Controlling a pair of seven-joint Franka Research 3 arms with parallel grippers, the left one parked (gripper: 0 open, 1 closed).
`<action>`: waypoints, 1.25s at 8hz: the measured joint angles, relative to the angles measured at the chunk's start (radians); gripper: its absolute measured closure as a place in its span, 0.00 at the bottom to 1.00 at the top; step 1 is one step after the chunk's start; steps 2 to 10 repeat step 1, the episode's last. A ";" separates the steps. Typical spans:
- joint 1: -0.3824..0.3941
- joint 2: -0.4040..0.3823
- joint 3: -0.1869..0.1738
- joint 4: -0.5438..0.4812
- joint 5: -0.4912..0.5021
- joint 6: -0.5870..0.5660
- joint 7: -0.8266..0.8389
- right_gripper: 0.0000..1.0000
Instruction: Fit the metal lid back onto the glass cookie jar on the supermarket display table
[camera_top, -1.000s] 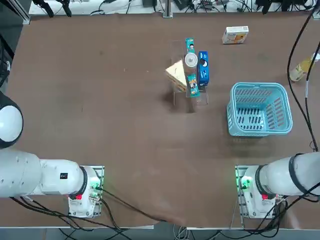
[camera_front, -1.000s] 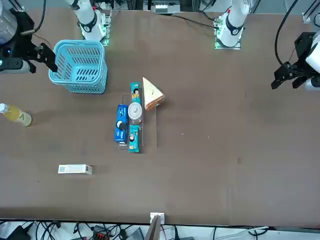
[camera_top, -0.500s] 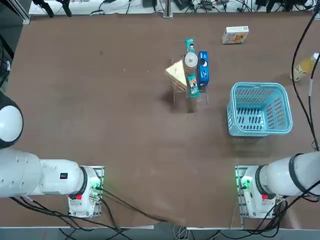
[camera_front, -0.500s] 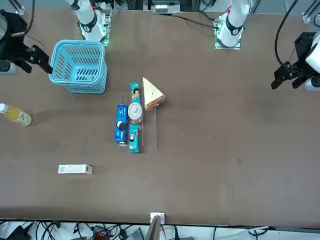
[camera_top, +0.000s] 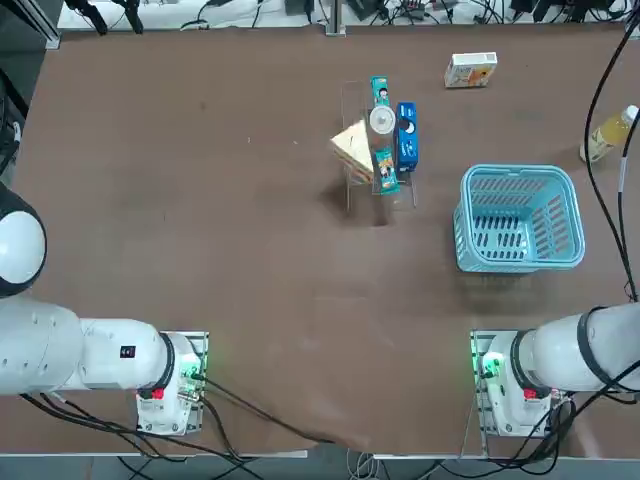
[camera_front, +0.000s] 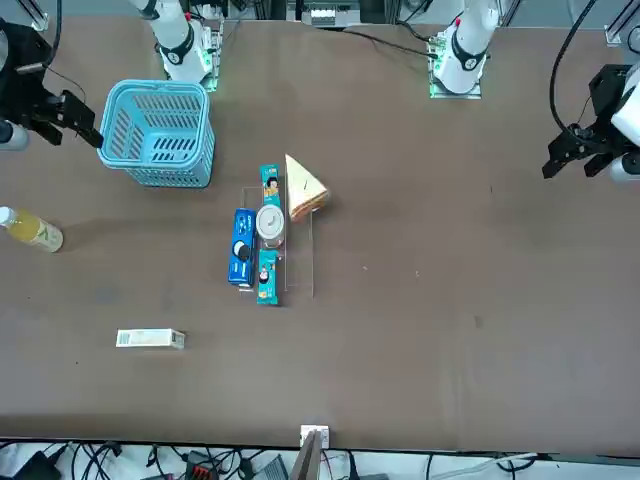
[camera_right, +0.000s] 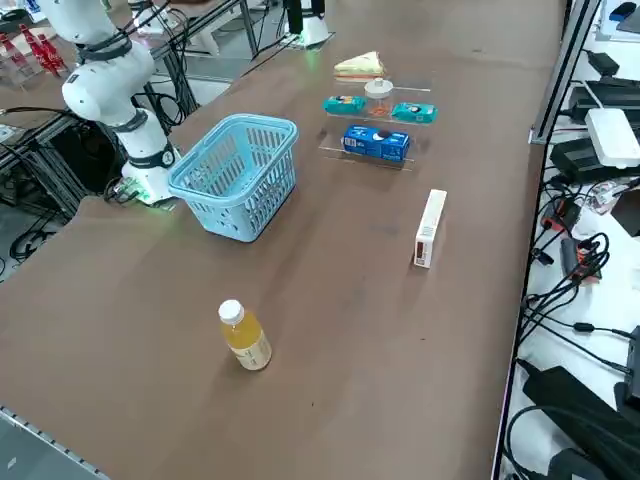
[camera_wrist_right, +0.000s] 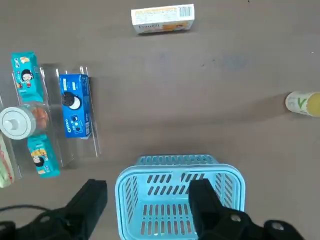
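The glass cookie jar (camera_wrist_right: 20, 121) stands upright on the worktop (camera_top: 200, 220), lid (camera_wrist_right: 11, 121) facing up, while the right end effector (camera_wrist_right: 147, 202) hovers open beside the blue basket (camera_wrist_right: 180, 200).

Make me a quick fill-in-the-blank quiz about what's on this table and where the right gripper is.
1. The right gripper hovers with its fingers ____ beside the blue basket.
2. The glass cookie jar stands on a clear rack between two ____ snack packets.
3. The standing bottle holds ____ liquid.
4. The blue basket has ____ inside it.

Missing words: open; teal; yellow; nothing
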 joint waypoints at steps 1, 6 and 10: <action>0.000 0.001 0.000 0.000 0.000 0.000 -0.005 0.00; 0.000 0.001 0.000 0.000 0.000 0.000 -0.005 0.00; 0.000 0.001 0.000 0.000 0.000 0.000 -0.005 0.00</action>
